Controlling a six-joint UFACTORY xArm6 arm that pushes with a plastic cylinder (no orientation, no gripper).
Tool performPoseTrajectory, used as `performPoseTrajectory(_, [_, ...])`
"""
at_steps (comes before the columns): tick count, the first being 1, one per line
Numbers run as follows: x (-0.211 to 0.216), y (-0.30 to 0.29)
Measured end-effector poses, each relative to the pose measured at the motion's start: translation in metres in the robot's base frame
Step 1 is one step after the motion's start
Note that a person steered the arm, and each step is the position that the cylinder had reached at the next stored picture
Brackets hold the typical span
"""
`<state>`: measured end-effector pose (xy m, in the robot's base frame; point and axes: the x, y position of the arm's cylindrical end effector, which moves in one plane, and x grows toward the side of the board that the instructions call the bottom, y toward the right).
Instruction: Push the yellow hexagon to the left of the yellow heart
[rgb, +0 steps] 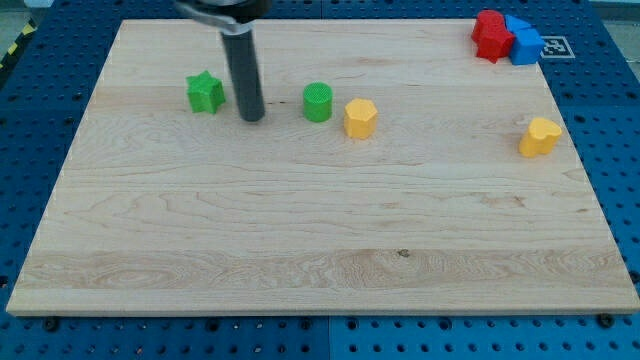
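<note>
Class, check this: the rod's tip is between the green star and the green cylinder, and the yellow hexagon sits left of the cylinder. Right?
Not quite. The camera view shows the yellow hexagon right of the green cylinder. My tip is between the green star and that cylinder.

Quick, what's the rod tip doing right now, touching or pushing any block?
My tip: no gripper, holds nothing; it is moving just over the wooden board between the green star block and green cylinder block, touching neither.

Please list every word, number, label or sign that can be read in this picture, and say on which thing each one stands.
There is no readable text.
A black-and-white square marker lies at the view's top right, beside the blue block: only a pattern, partly hidden, no letters.
The wooden board and the other blocks carry no writing.
</note>
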<state>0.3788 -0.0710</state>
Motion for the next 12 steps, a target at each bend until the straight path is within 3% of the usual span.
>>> performPoseTrajectory(4, [0.016,0.178])
performPoseTrajectory(6, [0.028,0.12])
performPoseTrajectory(7, [0.054,0.134])
performPoseTrajectory(8, [0.054,0.188])
performPoseTrajectory(12, [0.036,0.249])
